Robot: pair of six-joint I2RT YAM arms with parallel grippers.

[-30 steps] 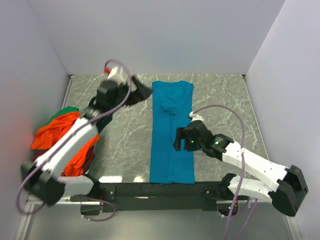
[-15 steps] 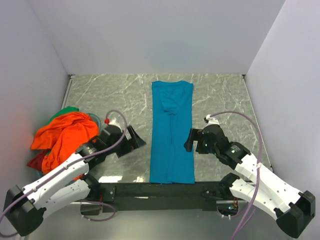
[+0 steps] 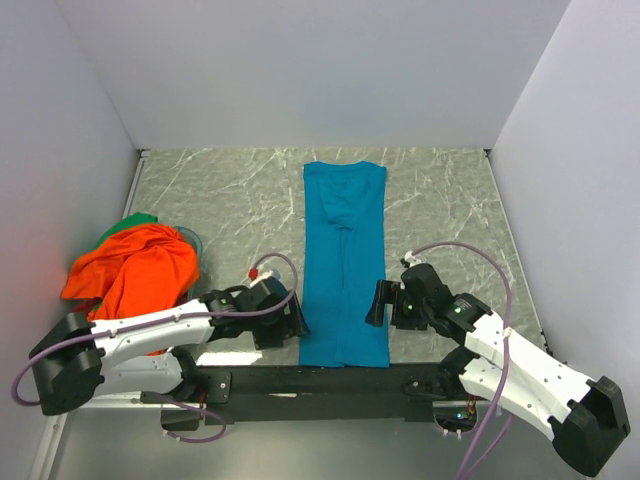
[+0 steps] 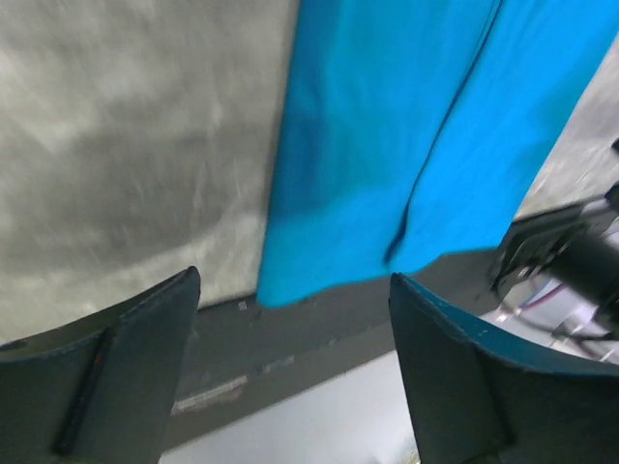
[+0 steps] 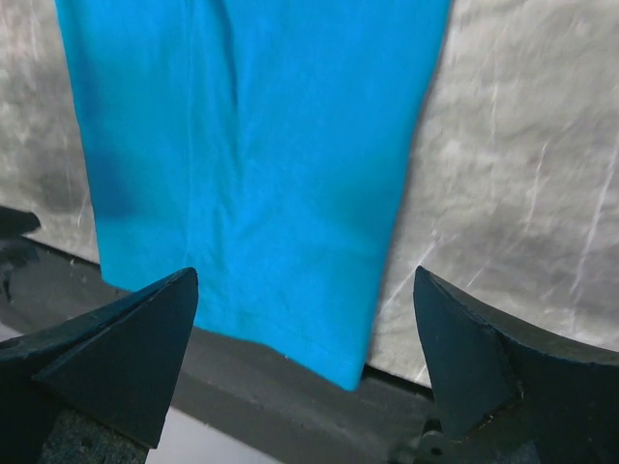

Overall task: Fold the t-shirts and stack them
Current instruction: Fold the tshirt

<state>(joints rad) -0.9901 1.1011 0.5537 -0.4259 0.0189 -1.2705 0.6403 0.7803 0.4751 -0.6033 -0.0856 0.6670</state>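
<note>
As teal t-shirt lies, orange heap apart

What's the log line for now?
blue shirt: flat strip | left gripper: open over near-left corner | right gripper: open over near-right corner | orange shirt: heaped left

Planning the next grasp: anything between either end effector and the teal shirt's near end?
Nothing visible. The left end effector is at the teal shirt's near-left corner, the right end effector at its near-right edge. Both are open, and only bare table shows beside the shirt there.
</note>
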